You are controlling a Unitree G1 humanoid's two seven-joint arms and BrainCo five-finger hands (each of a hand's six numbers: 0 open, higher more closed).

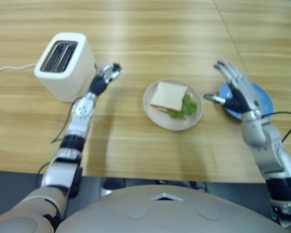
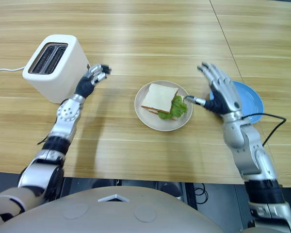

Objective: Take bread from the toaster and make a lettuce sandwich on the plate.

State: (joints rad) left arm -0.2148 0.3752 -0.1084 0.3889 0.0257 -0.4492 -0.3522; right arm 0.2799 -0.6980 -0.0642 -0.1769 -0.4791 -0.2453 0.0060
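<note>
A white toaster (image 2: 53, 65) stands at the left of the wooden table, its two slots looking empty. On the beige plate (image 2: 155, 124) in the middle lies a sandwich: white bread (image 2: 158, 96) on top, green lettuce (image 2: 178, 106) sticking out at its right side. My left hand (image 2: 93, 77) hovers just right of the toaster with its fingers curled, holding nothing. My right hand (image 2: 219, 92) is right of the plate, fingers spread open and empty, above a blue plate.
The blue plate (image 2: 250, 99) lies at the right, partly under my right hand. The toaster's white cord (image 2: 5, 71) runs off the left edge. A dark cable (image 2: 269, 121) trails by my right forearm. The table's front edge is close to me.
</note>
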